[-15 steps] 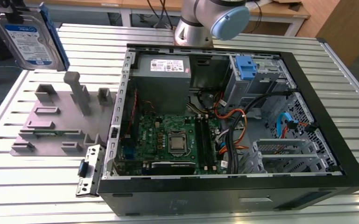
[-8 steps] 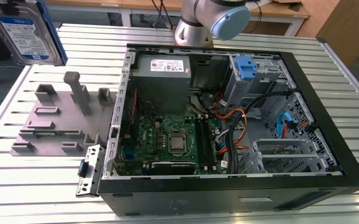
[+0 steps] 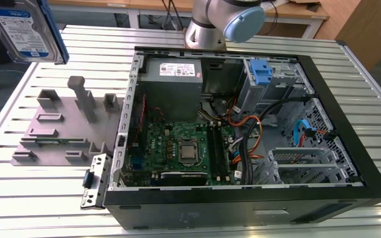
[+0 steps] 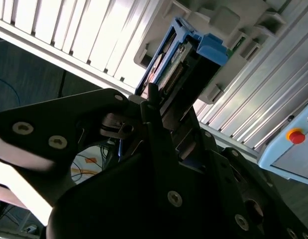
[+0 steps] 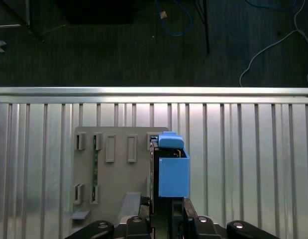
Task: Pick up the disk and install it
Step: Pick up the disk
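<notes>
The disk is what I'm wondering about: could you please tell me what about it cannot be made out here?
Exterior view: the disk loses its upper end to the picture's top edge.
First wrist view: the disk stands edge-on, so its blue side rail hides the labelled face.
Second wrist view: the gripper, shut on the disk, covers its near end.
</notes>
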`<state>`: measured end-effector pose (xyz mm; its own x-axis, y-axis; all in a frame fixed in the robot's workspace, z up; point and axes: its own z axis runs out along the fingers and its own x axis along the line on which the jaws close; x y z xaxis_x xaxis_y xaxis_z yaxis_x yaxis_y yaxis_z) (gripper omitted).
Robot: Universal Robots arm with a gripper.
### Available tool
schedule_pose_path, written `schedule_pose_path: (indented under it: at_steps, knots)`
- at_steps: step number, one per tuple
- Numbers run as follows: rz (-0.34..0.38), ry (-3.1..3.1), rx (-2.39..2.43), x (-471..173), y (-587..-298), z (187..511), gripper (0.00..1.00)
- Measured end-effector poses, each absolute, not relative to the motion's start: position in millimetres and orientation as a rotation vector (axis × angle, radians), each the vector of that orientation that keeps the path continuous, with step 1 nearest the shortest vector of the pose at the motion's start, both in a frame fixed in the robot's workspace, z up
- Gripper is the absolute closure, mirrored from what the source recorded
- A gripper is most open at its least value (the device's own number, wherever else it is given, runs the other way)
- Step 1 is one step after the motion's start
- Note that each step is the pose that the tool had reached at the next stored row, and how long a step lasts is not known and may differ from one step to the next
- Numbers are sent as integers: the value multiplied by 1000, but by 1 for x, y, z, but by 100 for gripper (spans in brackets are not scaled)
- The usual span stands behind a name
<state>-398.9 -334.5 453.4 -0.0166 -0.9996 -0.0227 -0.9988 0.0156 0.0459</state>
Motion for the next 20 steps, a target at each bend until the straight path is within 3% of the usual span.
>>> schedule_pose_path:
  at_steps: [20]
  knots:
    - [-76, -2227, 2192, -399, -335, 467, 65]
